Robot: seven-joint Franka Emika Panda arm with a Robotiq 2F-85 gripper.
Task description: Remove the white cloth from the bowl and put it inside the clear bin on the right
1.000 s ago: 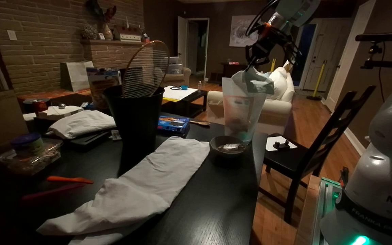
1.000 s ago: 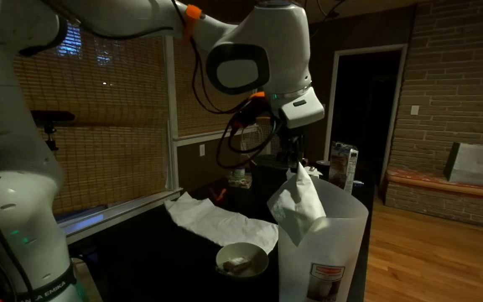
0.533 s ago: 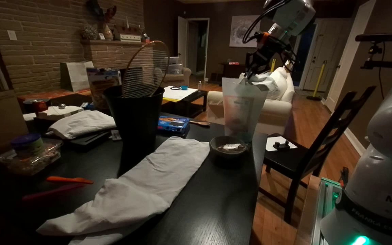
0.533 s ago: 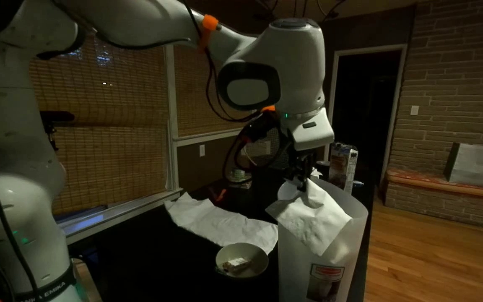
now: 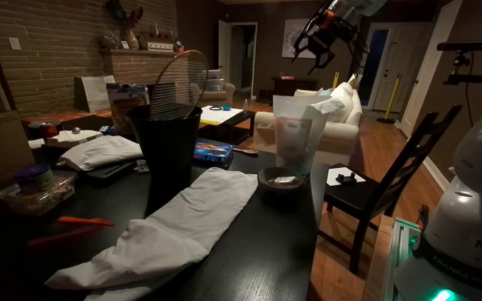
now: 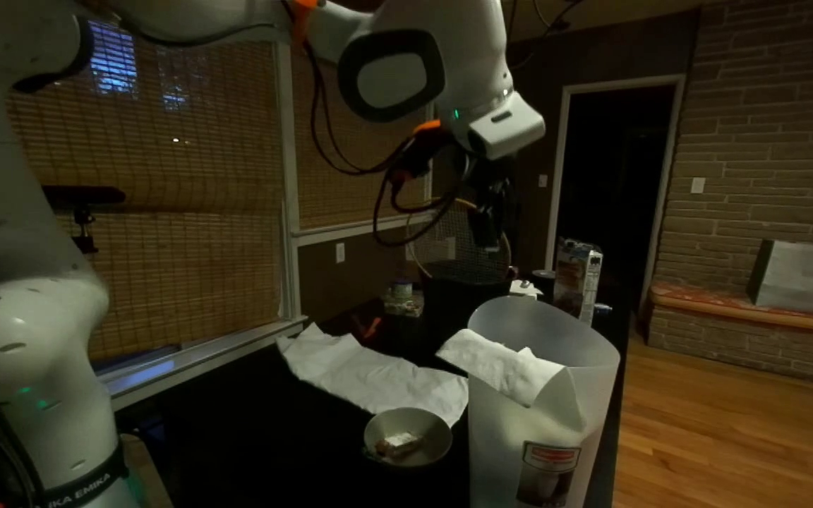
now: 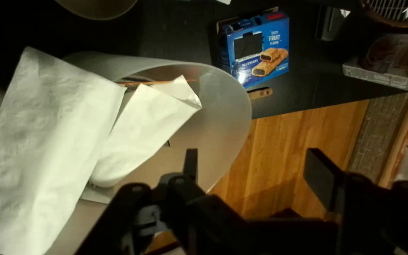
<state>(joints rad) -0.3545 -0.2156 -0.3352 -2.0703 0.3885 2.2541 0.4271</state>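
The white cloth (image 6: 498, 356) hangs over the rim of the clear bin (image 6: 502, 451), part of it inside and part outside. From above, in the wrist view, the cloth (image 7: 44, 152) shows one end dipping into the bin (image 7: 230, 113) and a wide flap spread beyond the rim. My gripper (image 5: 302, 67) is above the bin in both exterior views, apart from the cloth. Its jaws stand wide with nothing between them, as the wrist view confirms. The bowl (image 5: 280, 190) sits on the table beside the bin and holds a small wrapped item (image 6: 399, 443).
A larger white cloth (image 5: 191, 213) lies across the dark table. A black bin (image 5: 170, 146) with a racket (image 5: 180, 85) stands farther along. Near the clear bin are a blue box (image 7: 260, 49) and a wooden utensil (image 5: 246, 151). A black chair (image 5: 396, 167) stands beside the table.
My gripper dipped with the cloth toward the bin's rim, then opened, let go and rose. The cloth, formerly hanging from the fingers, now drapes over the rim.
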